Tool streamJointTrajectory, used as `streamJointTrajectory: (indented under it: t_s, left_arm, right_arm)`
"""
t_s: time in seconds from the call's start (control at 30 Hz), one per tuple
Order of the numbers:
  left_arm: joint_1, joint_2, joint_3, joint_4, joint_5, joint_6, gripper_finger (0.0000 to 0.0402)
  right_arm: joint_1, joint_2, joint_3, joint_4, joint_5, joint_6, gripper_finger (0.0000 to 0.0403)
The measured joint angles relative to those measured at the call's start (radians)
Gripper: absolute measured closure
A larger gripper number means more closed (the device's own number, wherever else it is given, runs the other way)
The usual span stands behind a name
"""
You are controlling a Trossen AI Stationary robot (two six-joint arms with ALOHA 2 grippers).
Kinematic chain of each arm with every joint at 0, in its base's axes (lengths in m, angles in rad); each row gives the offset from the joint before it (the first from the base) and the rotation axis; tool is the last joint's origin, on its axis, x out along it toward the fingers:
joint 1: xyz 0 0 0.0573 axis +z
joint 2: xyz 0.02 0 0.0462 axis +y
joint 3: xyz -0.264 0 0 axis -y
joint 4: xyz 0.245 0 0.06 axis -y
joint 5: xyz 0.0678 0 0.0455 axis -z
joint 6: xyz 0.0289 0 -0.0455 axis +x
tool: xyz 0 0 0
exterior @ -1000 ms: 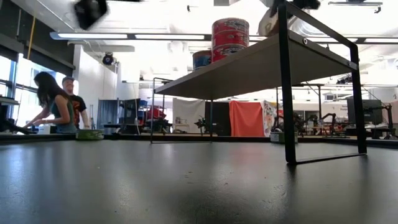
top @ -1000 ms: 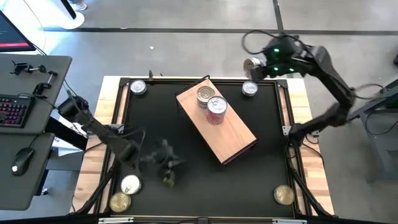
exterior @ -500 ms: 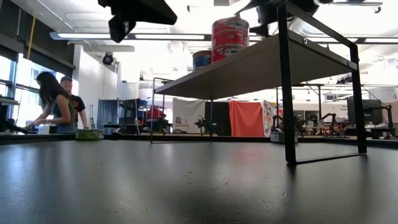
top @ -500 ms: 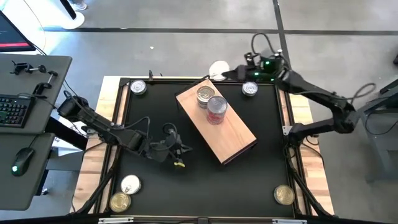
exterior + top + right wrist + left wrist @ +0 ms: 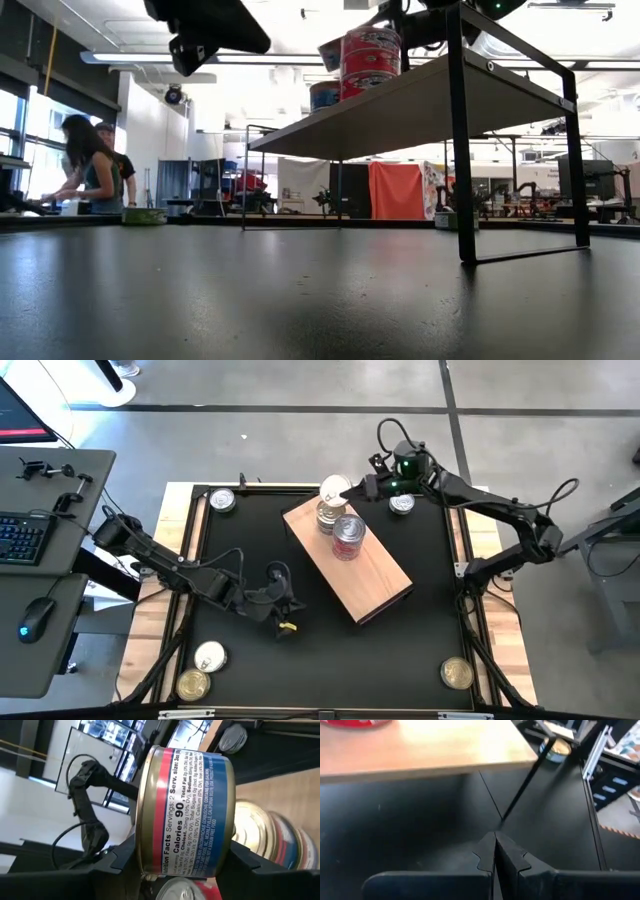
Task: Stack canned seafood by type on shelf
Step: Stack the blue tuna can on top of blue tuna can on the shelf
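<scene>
Blue-labelled can (image 5: 185, 812) in right claw (image 5: 352, 488)

Held can (image 5: 185, 812): gold rim, label banded pink-red above blue, with white nutrition print, between the black fingers (image 5: 120, 857) of the right gripper (image 5: 352, 488). Just beyond it, a silver-lidded can (image 5: 326, 513) with blue side band; beside that, a red-labelled can (image 5: 347, 538) with plain silver top. Shelf (image 5: 385, 575): light-brown wood with fine grain, on black legs. Table (image 5: 250, 540): matt black, pale wood border. Left gripper (image 5: 283, 608): black, with a small yellow mark just beside it; its fingers (image 5: 485, 857) dark grey. Loose cans: silver lids (image 5: 222, 501) (image 5: 401, 503), white-silver (image 5: 209, 656), gold (image 5: 193, 684) (image 5: 457, 673).
</scene>
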Motion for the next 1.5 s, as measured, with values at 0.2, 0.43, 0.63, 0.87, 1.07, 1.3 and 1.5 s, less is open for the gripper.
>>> streamJointTrajectory:
  t_s: [0.2,0.43,0.63,0.87,1.07,1.3,1.5]
  left_arm:
    - [-0.006,0.000,0.000,-0.011,0.028,-0.004,0.0401]
    - [-0.034,0.000,0.000,-0.010,0.029,-0.024,0.0401]
    - [-0.058,0.000,0.000,-0.010,0.029,-0.031,0.0401]
    - [-0.068,0.000,0.000,-0.014,0.027,-0.042,0.0401]
    - [-0.067,0.000,0.000,-0.018,0.025,-0.047,0.0401]
    - [-0.066,0.000,0.000,-0.021,0.023,-0.047,0.0401]
    - [-0.066,0.000,0.000,-0.026,0.023,-0.047,0.0401]
  right_arm:
    - [-0.006,0.002,0.001,-0.025,-0.005,-0.008,0.0230]
    - [0.018,0.037,0.002,-0.042,-0.001,0.003,0.0216]
    - [0.036,0.078,0.002,-0.037,-0.022,0.019,0.0213]
    - [0.035,0.081,0.002,-0.026,-0.012,0.030,0.0212]
    - [0.059,0.081,0.002,-0.022,-0.016,0.034,0.0211]
    - [0.082,0.081,0.002,-0.017,-0.003,-0.040,0.0210]
    - [0.072,0.082,0.002,-0.016,0.050,-0.020,0.0210]
